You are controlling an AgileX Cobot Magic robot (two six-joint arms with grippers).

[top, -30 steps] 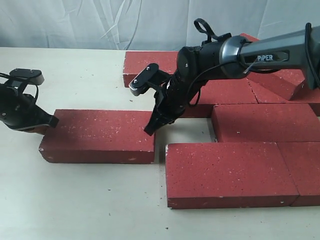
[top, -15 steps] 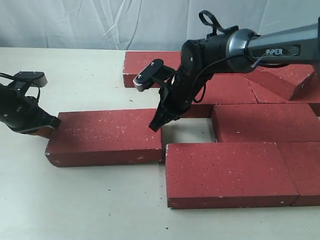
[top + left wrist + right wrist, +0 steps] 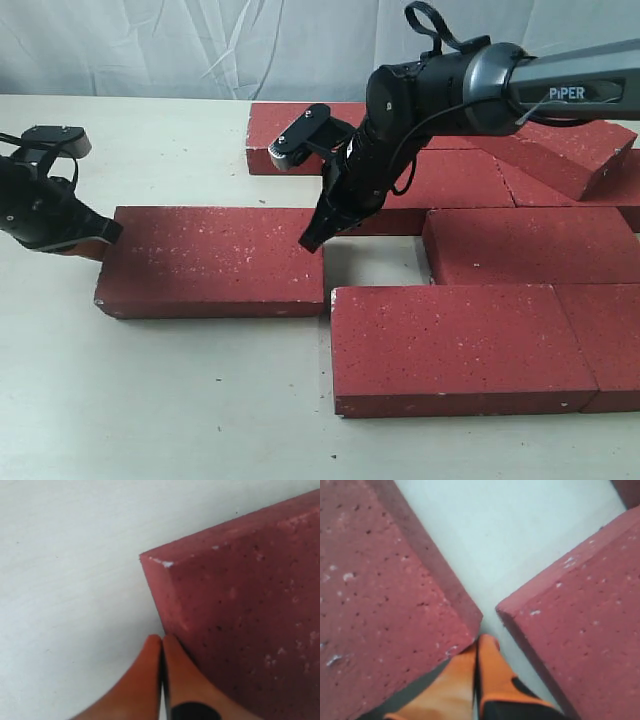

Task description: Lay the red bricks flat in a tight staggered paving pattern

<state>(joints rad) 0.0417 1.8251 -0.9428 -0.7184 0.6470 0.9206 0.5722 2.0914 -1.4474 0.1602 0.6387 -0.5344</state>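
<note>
One loose red brick (image 3: pixel 215 262) lies flat at the left of the laid bricks, its right end almost against the front brick (image 3: pixel 460 345). My left gripper (image 3: pixel 105 235) is shut, its orange fingertips (image 3: pixel 172 647) pressed against the brick's left end (image 3: pixel 245 605) near a chipped corner. My right gripper (image 3: pixel 310 242) is shut too, its tip (image 3: pixel 480 642) at the loose brick's far right corner (image 3: pixel 380 595), in the gap beside another brick (image 3: pixel 585 610). More red bricks (image 3: pixel 530 245) lie flat behind the front one.
A back row of bricks (image 3: pixel 300 135) runs behind the right arm, and one brick (image 3: pixel 575 160) leans tilted at the far right. A small bare patch of table (image 3: pixel 375 265) shows between the bricks. Wrinkled white cloth hangs behind.
The loose brick has slid right and slightly away, squaring up to the front brick. My left gripper stayed at its left end. My right gripper drew back to the right and up.
</note>
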